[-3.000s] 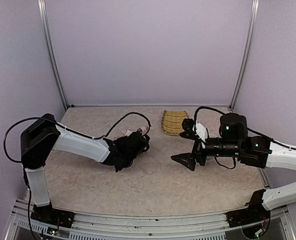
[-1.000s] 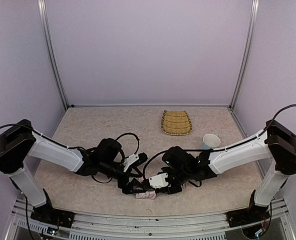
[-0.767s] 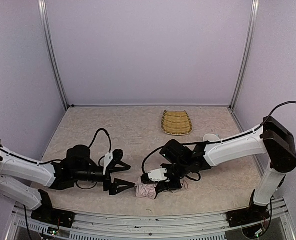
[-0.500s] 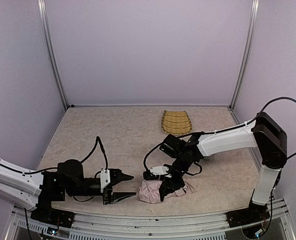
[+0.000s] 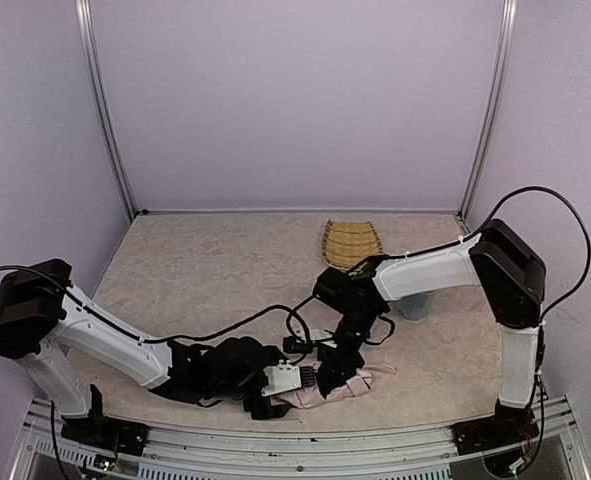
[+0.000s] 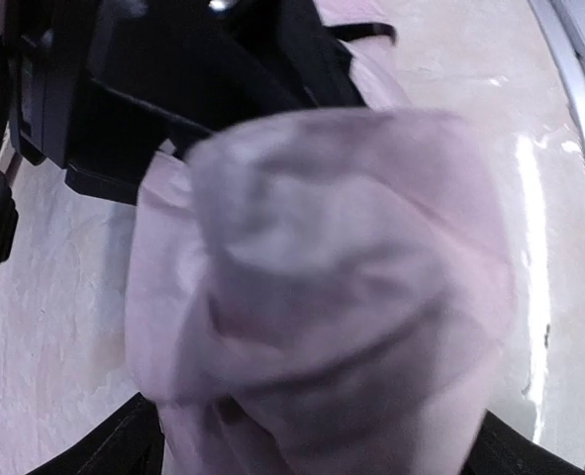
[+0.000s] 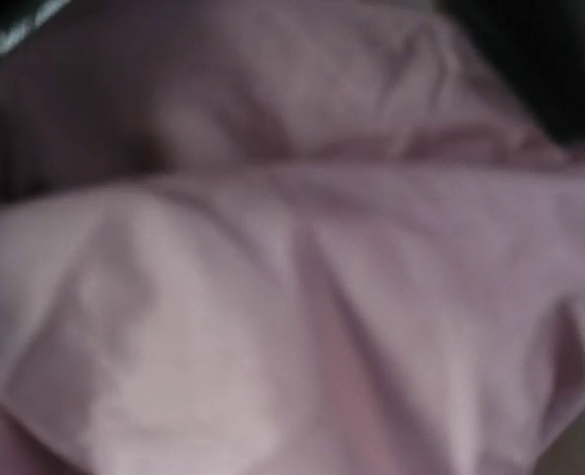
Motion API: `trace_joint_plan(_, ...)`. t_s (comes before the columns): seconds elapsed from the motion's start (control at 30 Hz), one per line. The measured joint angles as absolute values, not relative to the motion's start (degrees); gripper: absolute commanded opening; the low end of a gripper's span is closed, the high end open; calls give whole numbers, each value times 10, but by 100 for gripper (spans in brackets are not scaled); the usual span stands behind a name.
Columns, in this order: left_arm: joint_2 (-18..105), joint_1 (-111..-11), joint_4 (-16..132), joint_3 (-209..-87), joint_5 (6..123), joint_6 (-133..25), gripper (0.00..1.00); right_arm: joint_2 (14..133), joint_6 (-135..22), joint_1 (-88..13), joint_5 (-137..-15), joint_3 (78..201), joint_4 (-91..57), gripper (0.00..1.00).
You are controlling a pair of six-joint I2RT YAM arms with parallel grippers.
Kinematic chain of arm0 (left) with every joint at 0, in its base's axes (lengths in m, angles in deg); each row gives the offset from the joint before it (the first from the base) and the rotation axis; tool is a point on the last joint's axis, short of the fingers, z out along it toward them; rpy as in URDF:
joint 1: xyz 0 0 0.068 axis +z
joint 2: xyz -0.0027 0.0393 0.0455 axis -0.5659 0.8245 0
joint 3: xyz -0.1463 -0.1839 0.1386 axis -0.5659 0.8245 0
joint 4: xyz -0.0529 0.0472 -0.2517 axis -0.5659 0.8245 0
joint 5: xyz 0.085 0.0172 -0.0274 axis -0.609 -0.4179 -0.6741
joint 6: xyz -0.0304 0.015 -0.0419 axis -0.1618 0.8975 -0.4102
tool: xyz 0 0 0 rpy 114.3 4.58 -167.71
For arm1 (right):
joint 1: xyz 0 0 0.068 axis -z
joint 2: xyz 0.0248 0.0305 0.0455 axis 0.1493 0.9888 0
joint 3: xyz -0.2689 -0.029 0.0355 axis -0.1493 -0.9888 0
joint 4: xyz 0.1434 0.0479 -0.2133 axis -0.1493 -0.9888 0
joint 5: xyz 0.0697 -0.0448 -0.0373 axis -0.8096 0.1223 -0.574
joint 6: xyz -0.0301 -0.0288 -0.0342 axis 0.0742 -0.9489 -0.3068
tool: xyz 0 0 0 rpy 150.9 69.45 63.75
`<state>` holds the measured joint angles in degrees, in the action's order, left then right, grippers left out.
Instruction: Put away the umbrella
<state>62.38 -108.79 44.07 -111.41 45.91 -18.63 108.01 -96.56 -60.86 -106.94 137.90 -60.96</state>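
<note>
The umbrella (image 5: 353,384) lies as a crumpled pale-pink bundle near the table's front edge. My left gripper (image 5: 303,384) has come in low from the left to its left end. In the left wrist view the pink fabric (image 6: 332,297) bulges between my fingers (image 6: 139,445), which stand wide at the bottom corners, so the left gripper (image 6: 322,457) is open around it. My right gripper (image 5: 333,366) reaches down from behind and is shut on the fabric's middle. Pink fabric (image 7: 292,297) fills the right wrist view and hides those fingers.
A woven yellow tray (image 5: 352,244) lies at the back centre-right. A pale cup (image 5: 413,306) stands partly hidden behind the right forearm. The metal front rail (image 5: 295,440) runs just below the umbrella. Black cables loop over the table between the arms.
My left gripper has swung in from the front left, where it stood apart, to the umbrella's left end. The right arm has come down to the umbrella and the bundle now lies nearer the front edge.
</note>
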Motion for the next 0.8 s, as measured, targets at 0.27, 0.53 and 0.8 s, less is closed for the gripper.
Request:
trace_joint_plan(0.27, 672, -1056, 430, -1154, 501, -219, 78, 1062, -940, -605, -1084, 1343, -554, 28)
trace_joint_plan(0.53, 697, -1034, 398, -1154, 570, -245, 41, 1022, -881, -600, -1074, 1280, -460, 57)
trace_joint_plan(0.8, 696, -1022, 330, -1117, 570, -260, 33, 950, -821, -600, -1003, 1191, -306, 89)
